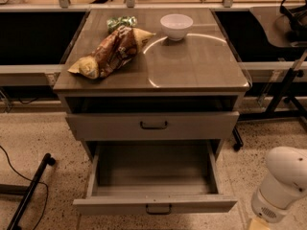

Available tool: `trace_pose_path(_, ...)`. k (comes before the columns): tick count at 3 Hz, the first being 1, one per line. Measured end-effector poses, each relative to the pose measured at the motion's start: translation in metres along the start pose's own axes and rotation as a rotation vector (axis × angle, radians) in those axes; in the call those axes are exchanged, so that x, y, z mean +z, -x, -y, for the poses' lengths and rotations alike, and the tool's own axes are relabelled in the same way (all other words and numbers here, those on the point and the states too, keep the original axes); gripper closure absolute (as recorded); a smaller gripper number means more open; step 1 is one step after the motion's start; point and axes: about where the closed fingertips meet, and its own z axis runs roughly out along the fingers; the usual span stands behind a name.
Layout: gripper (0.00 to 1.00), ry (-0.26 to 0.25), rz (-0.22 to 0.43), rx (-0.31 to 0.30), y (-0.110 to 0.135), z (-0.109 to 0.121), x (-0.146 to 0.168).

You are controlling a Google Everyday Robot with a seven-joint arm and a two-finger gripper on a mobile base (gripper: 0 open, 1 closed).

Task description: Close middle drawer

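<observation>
The middle drawer (154, 206) is pulled far out of the grey-tan cabinet, and its empty inside shows. Its flat front with a small dark bail handle (158, 209) faces the bottom edge of the view. Above it the upper drawer (152, 125) sits slightly out, with a dark gap over it. The lowest drawer is hidden under the open one. My white arm (284, 185) is low at the right, beside the open drawer's right front corner and apart from it. Only a tan tip of my gripper (258, 224) shows at the bottom edge.
On the cabinet top (192, 66) lie a chip bag (111, 52), a small green packet (121, 22) and a white bowl (176, 26). A black pole with a cable (29, 191) lies on the speckled floor at the left. A chair base (283, 95) stands at the right.
</observation>
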Motion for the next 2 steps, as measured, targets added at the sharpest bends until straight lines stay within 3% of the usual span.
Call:
trace_pose_path(1, 0.00, 0.007, 0.012, 0.009, -0.010, -0.012, 0.017)
trace_pose_path(2, 0.00, 0.030, -0.001, -0.039, -0.003, -0.030, 0.030)
